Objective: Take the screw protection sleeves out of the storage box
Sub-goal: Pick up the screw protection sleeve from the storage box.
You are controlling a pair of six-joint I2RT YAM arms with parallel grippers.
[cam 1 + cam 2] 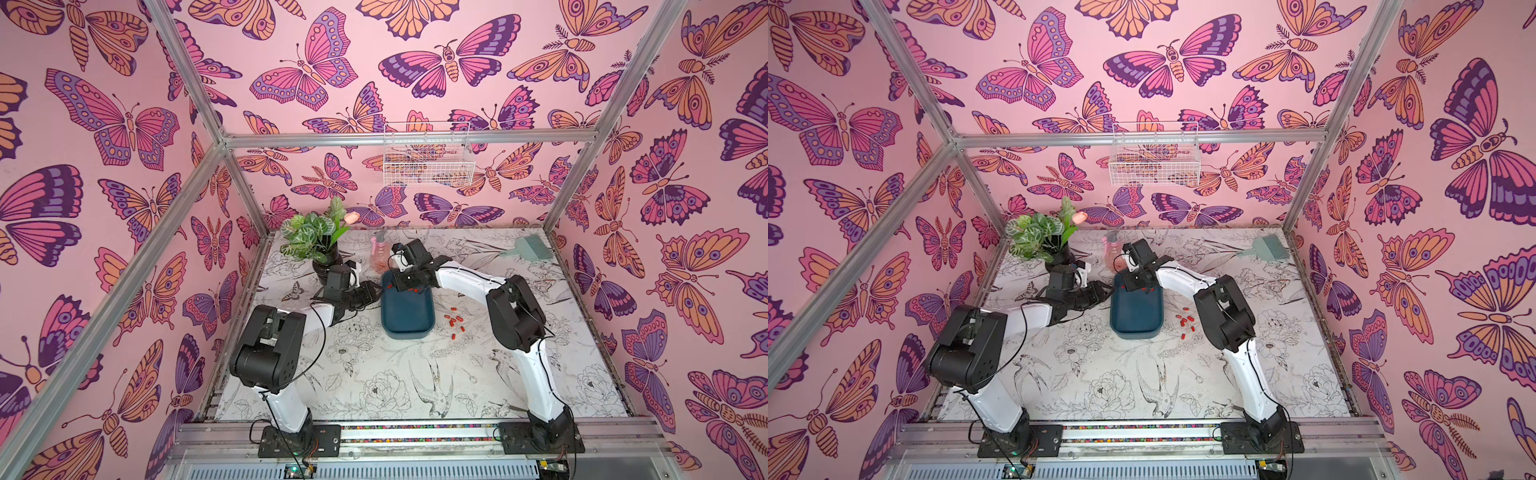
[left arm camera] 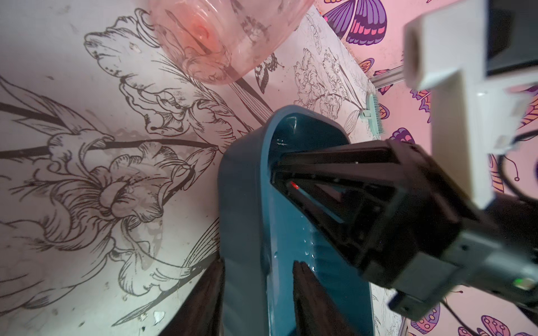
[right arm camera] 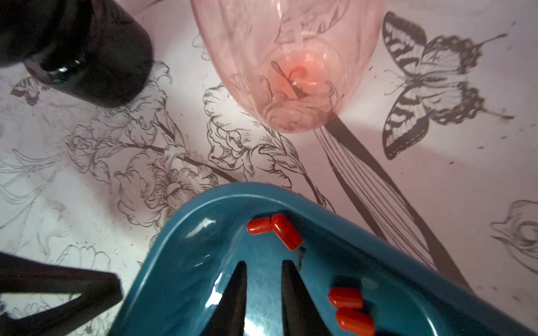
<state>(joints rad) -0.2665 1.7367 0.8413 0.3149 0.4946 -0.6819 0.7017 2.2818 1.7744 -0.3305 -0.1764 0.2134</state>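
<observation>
The dark teal storage box [image 1: 409, 320] lies mid-table in both top views [image 1: 1136, 320]. My left gripper [image 2: 257, 263] is part open astride its left wall, one finger outside and one inside. My right gripper [image 3: 264, 263] reaches into the far end of the box, fingers slightly apart over the bare floor with nothing between them. Red screw protection sleeves lie in the box around it: two by the far wall [image 3: 286, 231] and two beside the fingers [image 3: 346, 298]. Several more sleeves [image 1: 455, 320] lie on the table right of the box.
A pink spray bottle [image 1: 379, 251] stands just beyond the box. A potted plant in a dark vase [image 1: 316, 237] is at the back left, close to the left arm. A teal brush [image 1: 525, 247] lies back right. A white wire basket [image 1: 428, 160] hangs on the rear wall.
</observation>
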